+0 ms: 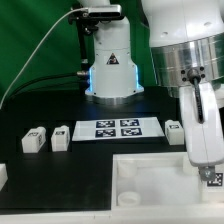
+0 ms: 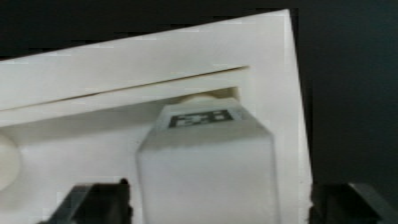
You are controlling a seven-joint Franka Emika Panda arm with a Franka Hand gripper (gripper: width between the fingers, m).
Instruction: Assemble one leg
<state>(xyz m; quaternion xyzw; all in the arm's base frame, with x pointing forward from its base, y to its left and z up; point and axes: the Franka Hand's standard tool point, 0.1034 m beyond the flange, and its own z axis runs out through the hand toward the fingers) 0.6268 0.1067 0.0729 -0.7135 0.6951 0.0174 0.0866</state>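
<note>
Exterior view: open gripper [image 1: 207, 172] is around the leg [image 1: 204, 130], which stands upright in the corner of the tray-like piece [image 1: 160, 176] at the table's near edge; loose legs [image 1: 60, 137] and the marker board [image 1: 117, 129] lie mid-table. Wrist view alone shows both fingers [image 2: 93, 203] open on either side of the leg [image 2: 210, 155] in the tray corner [image 2: 267, 50].

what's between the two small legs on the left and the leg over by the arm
In the exterior view, the marker board lies flat on the table between the two legs and the other leg.
</note>
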